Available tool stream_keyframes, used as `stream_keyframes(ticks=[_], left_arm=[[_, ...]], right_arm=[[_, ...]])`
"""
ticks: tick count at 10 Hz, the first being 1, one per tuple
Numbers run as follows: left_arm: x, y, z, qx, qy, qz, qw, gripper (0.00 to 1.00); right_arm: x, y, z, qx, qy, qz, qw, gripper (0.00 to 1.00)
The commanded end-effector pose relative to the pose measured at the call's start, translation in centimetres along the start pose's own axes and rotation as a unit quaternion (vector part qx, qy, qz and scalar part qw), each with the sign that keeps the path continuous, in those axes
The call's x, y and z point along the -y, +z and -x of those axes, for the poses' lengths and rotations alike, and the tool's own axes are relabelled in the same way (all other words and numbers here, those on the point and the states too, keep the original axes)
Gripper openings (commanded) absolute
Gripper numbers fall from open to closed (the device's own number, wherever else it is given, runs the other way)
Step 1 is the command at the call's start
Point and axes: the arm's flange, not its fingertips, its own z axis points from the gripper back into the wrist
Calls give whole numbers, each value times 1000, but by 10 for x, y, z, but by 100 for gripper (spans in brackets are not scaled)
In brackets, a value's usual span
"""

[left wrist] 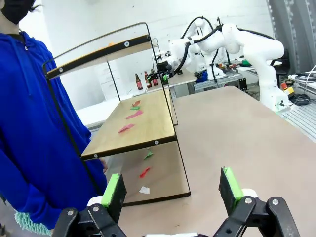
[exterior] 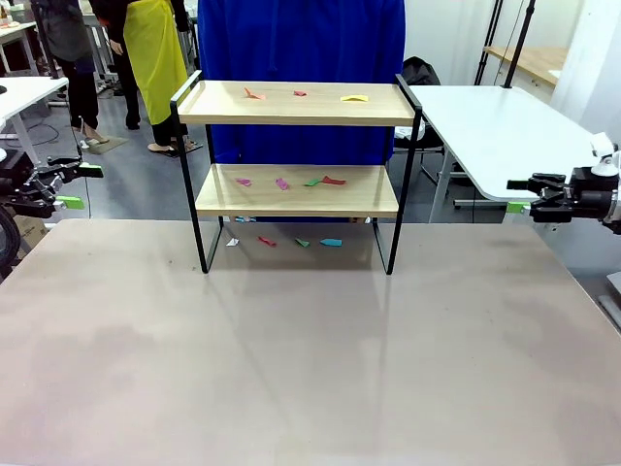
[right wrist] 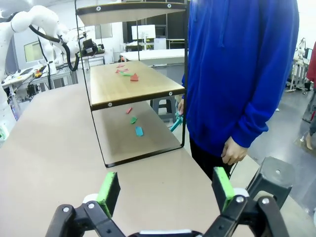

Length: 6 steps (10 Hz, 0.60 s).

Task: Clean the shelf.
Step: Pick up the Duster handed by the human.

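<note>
Bright, even light; sharp, edge-warped views.

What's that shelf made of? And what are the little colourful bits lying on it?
The shelf looks like pale wooden boards, matte with no shine, though it could be a wood-look coating. Its frame looks like thin metal painted black: slim straight bars with small screws. The colourful bits look like flat, creased paper scraps, but they are too small to be sure.

Scraps (exterior: 333,181) on shelf (exterior: 291,202), person (exterior: 301,58) behind
</note>
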Motion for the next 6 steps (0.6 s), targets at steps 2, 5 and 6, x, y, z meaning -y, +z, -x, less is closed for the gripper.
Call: stream_keyframes(ticks=[2,5,6], left_arm=[[-8,5,-4,56,-17,1,998,100],[-4,10,-11,67,-21,-2,998,100],[-3,11,-14,73,-22,-2,997,100]], right_arm=[[3,-2,-16,18,8,7,1000,100],[-1,0,-27,18,14,8,1000,100],[-2,0,-29,15,14,9,1000,100]])
